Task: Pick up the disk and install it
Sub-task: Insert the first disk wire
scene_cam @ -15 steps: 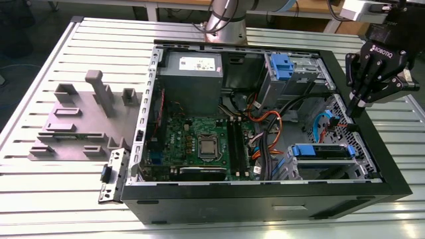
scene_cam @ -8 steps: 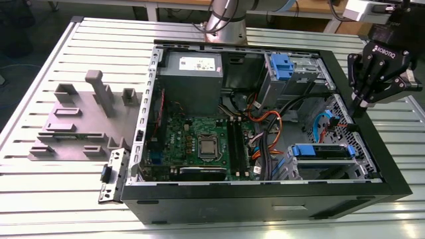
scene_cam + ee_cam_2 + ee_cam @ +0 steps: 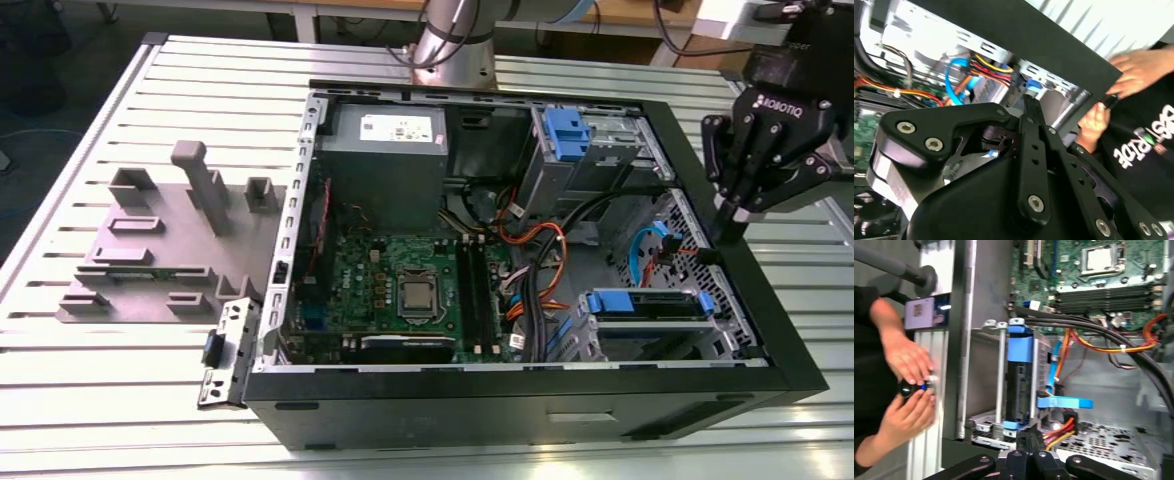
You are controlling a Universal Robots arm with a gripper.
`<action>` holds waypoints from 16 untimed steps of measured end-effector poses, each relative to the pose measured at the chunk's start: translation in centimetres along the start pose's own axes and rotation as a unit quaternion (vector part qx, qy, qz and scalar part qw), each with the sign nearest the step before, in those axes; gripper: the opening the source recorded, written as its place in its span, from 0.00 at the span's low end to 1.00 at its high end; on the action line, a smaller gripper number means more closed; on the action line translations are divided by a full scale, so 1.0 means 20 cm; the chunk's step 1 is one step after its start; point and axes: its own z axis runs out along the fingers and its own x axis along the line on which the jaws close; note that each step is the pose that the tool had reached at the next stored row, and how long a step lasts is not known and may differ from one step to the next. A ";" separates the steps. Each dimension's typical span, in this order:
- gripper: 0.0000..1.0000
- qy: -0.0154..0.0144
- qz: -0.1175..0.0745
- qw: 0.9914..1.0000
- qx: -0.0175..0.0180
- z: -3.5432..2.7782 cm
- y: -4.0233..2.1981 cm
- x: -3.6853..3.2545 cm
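black hand (image 3: 733,228), fingers pressed shut and empty, hangs over the case (image 3: 694,150) wall beside the disk (image 3: 650,306).

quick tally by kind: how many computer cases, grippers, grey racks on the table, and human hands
computer case: 1
gripper: 1
grey rack: 1
hands: 2
total: 5
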 end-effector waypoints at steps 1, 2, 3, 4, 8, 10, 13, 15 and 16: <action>0.11 0.002 -0.004 1.000 0.000 0.003 0.000 -0.001; 0.11 0.002 -0.009 1.000 0.000 0.008 -0.001 -0.004; 0.11 0.002 -0.015 1.000 0.001 0.013 -0.001 -0.006; 0.11 0.003 -0.021 1.000 0.003 0.018 -0.001 -0.008; 0.11 0.003 -0.038 0.999 0.003 0.028 -0.002 -0.014; 0.11 0.000 -0.042 0.999 -0.004 0.029 -0.002 -0.019; 0.11 -0.010 -0.047 0.999 -0.013 0.028 -0.005 -0.023; 0.11 -0.024 -0.050 0.998 -0.016 0.028 -0.012 -0.023; 0.11 -0.032 -0.052 0.998 -0.018 0.028 -0.015 -0.022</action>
